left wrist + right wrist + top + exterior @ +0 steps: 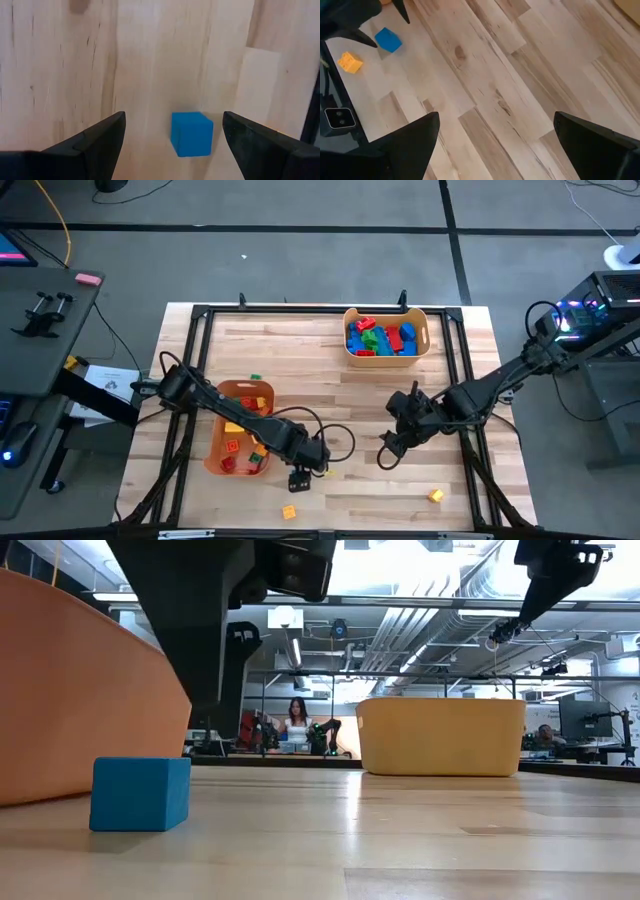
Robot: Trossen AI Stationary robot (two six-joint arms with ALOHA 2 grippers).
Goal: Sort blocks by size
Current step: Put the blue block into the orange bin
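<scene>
Left gripper point(172, 137) fingers spread wide and empty above the wooden desk point(150, 60), small blue plastic cube block point(191, 133) lying on the desk between them, nearer one finger, untouched, right gripper point(495, 135) fingers fully apart, empty, over bare desk.

Smooth wooden table point(60, 75); matt blue block point(191, 133).

Left arm point(250, 425) hides part of the orange bin point(222, 455)
</scene>
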